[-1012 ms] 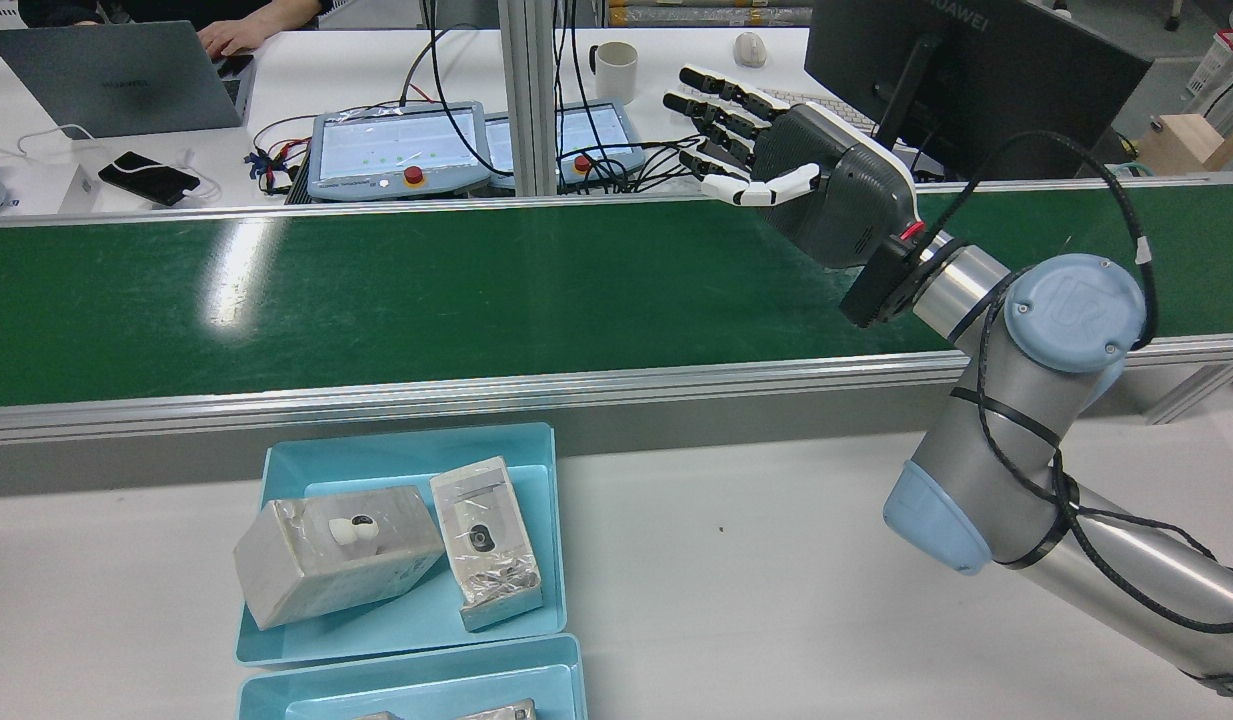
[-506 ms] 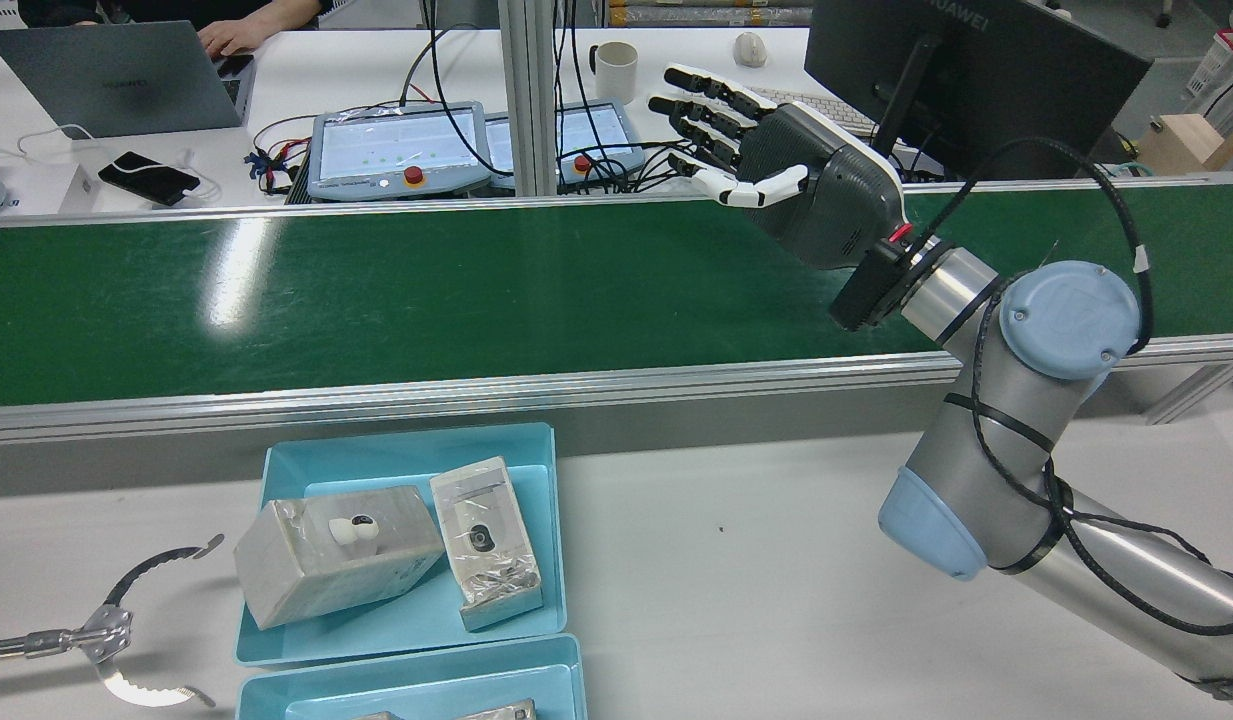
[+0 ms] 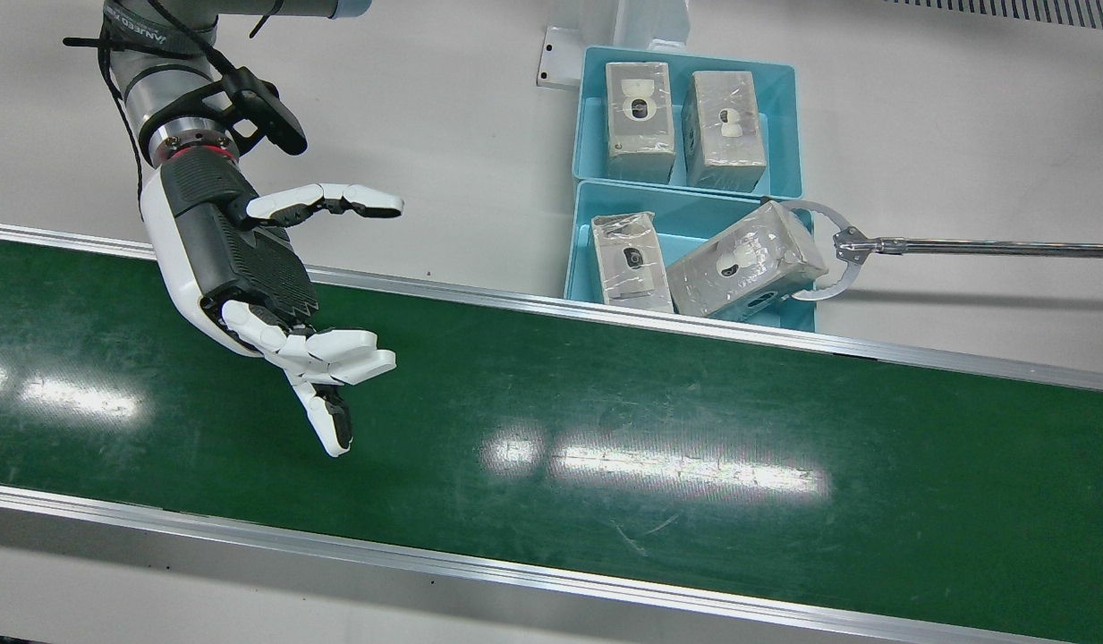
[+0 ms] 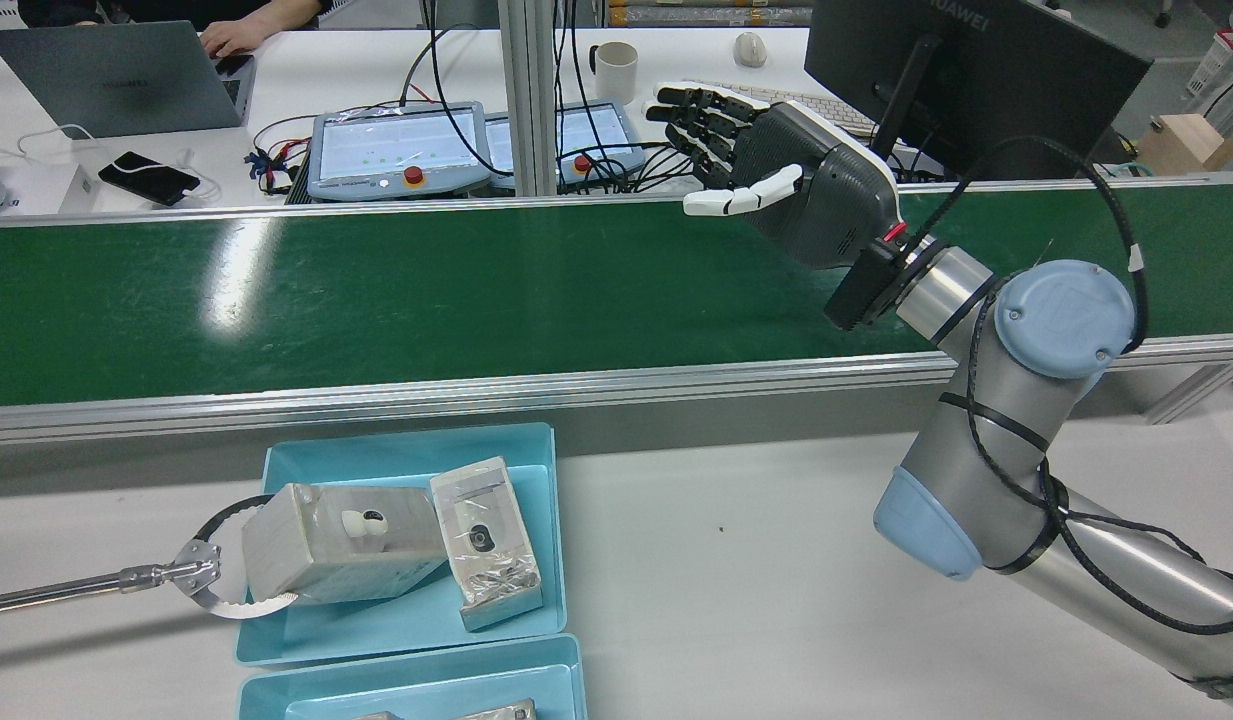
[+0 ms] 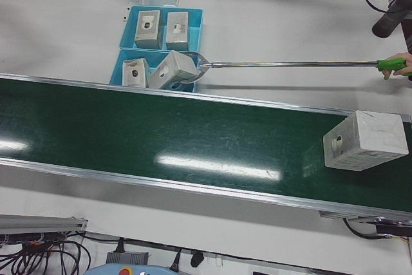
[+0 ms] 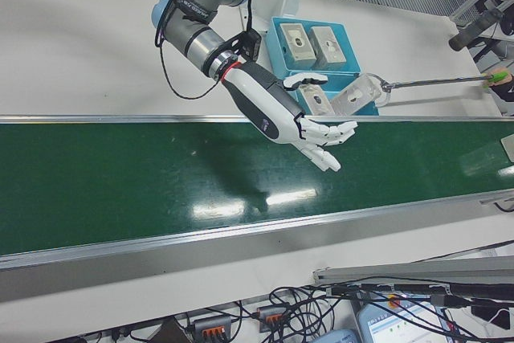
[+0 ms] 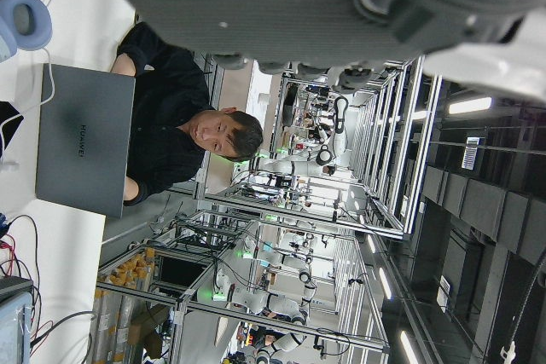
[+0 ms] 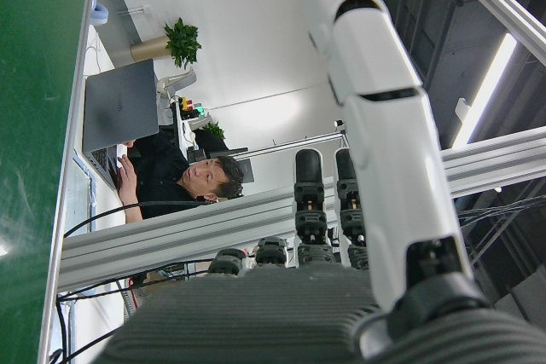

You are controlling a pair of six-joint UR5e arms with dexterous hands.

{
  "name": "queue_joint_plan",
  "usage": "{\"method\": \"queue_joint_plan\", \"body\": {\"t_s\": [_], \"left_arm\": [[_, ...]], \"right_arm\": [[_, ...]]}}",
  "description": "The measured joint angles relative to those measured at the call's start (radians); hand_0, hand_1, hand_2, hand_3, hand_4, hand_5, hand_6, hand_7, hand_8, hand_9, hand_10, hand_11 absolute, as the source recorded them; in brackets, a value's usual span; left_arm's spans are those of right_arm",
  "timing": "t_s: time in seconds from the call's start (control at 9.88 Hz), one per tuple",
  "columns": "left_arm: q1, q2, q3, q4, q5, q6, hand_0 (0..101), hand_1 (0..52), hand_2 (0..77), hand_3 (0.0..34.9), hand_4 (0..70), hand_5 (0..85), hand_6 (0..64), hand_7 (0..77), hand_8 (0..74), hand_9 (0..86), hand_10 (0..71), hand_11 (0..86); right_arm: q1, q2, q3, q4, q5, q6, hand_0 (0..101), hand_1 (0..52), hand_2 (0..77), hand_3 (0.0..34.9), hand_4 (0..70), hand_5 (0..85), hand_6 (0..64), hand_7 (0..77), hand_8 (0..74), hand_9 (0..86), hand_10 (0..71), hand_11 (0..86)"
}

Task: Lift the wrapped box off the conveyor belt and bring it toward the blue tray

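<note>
Right hand point(image 3: 247, 268) hovers over the green belt point(image 3: 605, 429), fingers spread, holding nothing. Wrapped box point(image 5: 364, 140) sits on the belt at its far end, well apart from the hand; seen whole only in the left-front view. Near blue tray point(image 4: 516, 620) holds two wrapped boxes; a long reacher tool point(image 4: 191, 580) clamps the larger one point(image 4: 341, 555), tilted against the tray rim. A person's hand point(image 5: 404, 62) grips its green handle. Left hand: only a blurred palm edge in its own view, fingers not discernible.
</note>
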Motion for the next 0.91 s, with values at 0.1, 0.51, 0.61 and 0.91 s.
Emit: {"method": "queue_joint_plan", "body": {"t_s": [0.1,0.51,0.61,0.91], "left_arm": [[0.000,0.000,0.000,0.000,0.000,0.000,0,0.0,1.1,0.0,0.0,1.1,0.0,0.5,0.5,0.5,0.5,0.0],[0.000,0.000,0.000,0.000,0.000,0.000,0,0.0,0.5,0.0,0.0,1.1,0.0,0.5,0.5,0.5,0.5,0.0],[0.000,0.000,0.000,0.000,0.000,0.000,0,0.0,0.5,0.0,0.0,1.1,0.0,0.5,0.5,0.5,0.5,0.0],[0.000,0.000,0.000,0.000,0.000,0.000,0,0.0,1.1,0.0,0.0,1.1,0.0,0.5,0.5,0.0,0.5,0.0]], "right_arm": [[-0.003,0.004,0.000,-0.003,0.000,-0.002,57,25.6,20.2,1.1,23.5,21.8,11.4,26.2,3.3,4.9,1.1,4.9],[0.007,0.017,0.000,-0.028,0.004,-0.031,62,28.9,30.0,1.1,25.6,23.5,12.5,27.3,3.8,6.0,3.3,7.1],[0.019,0.009,0.000,-0.032,0.006,-0.031,65,29.5,34.4,1.1,26.7,24.5,12.5,28.4,3.8,6.0,3.3,7.1],[0.048,-0.035,0.011,-0.048,0.004,-0.030,53,15.3,15.8,1.2,25.6,22.4,12.0,28.9,2.7,6.5,3.3,4.4]]}}
